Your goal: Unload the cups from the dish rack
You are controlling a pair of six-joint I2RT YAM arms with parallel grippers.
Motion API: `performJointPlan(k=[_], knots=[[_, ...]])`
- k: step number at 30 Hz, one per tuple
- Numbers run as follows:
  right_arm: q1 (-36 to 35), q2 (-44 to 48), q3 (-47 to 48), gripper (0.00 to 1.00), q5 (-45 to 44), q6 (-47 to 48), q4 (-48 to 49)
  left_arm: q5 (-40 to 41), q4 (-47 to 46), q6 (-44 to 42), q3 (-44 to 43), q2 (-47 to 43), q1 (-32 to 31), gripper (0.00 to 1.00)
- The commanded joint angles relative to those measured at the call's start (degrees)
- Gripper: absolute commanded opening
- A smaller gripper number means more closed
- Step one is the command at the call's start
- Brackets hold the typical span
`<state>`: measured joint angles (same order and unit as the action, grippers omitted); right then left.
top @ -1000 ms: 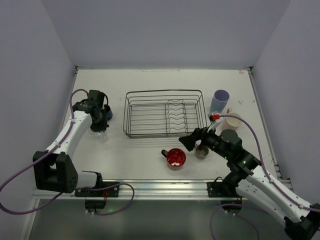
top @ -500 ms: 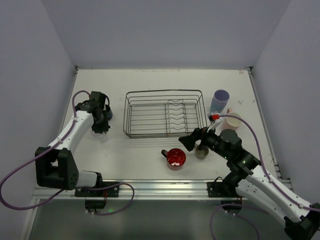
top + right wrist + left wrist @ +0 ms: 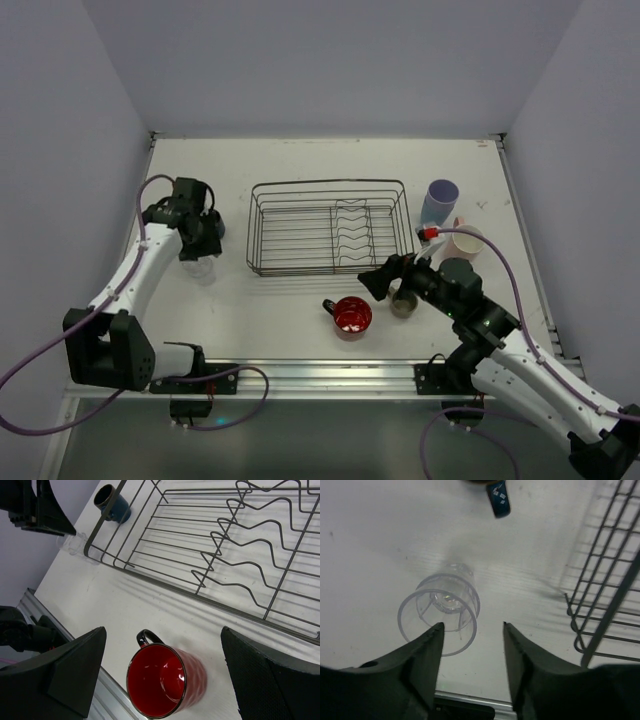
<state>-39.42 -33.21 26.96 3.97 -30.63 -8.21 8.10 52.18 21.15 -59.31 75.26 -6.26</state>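
Note:
The dish rack [image 3: 262,228] is a dark wire basket mid-table, with no cup showing inside. Left of it a clear glass [image 3: 440,615] stands upright on the table. My left gripper [image 3: 472,625] hovers just above it, open, the glass lying beyond its left fingertip rather than between the jaws. A dark blue cup [image 3: 498,500] stands just past the glass. The red mug [image 3: 165,680] stands in front of the rack, below my open right gripper [image 3: 162,629], which holds nothing. An olive-beige cup [image 3: 404,303] stands beside the right gripper [image 3: 375,283].
A lavender tumbler [image 3: 438,203] and a pink cup [image 3: 465,242] stand right of the rack. The rack's wire wall [image 3: 605,580] is close on the left gripper's right. The table's metal front rail [image 3: 300,372] runs in front of the red mug [image 3: 352,315].
The left gripper's jaws have parted and let go of the clear glass, which now stands free on the table. The right arm has barely moved.

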Motion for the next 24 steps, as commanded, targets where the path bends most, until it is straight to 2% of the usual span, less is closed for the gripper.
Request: performJointPlan(k=[1, 3, 7, 9, 11, 12, 15, 19, 24], knots=[[0.0, 1.9, 0.9, 0.99, -0.6, -0.3, 1.5, -4.0, -1.5, -1.5, -8.3, -7.0, 0.5, 0.62], [0.0, 3.1, 2.9, 0.99, -1.2, -0.1, 0.0, -7.5, -3.5, -2.6, -11.2, -9.6, 0.5, 0.73], [0.0, 8.0, 7.6, 0.99, -4.7, 0.4, -4.7, -15.5, -8.0, -2.9, -14.7, -17.8, 0.4, 0.82], [0.0, 9.8, 10.6, 0.99, -6.2, 0.5, -7.3, -18.0, -10.1, -3.0, -15.4, -20.9, 0.4, 0.9], [0.0, 12.5, 12.7, 0.99, -9.4, -0.1, -8.4, -21.6, -13.1, -3.5, -15.7, -25.4, 0.4, 0.91], [0.0, 13.3, 14.5, 0.99, -10.5, -0.1, -8.6, -22.9, -13.9, -3.7, -16.0, -26.6, 0.4, 1.0], [0.0, 15.2, 19.6, 0.99, -14.9, 1.2, -9.0, -26.1, -15.8, -4.2, -17.9, -30.3, 0.4, 1.0], [0.0, 15.1, 26.0, 0.99, -17.0, 2.9, -9.9, -24.9, -17.3, -4.7, -20.5, -33.9, 0.5, 1.0], [0.0, 14.2, 29.1, 0.99, -18.4, 2.9, -10.9, -25.4, -17.7, -4.9, -22.1, -35.1, 0.4, 1.0]])
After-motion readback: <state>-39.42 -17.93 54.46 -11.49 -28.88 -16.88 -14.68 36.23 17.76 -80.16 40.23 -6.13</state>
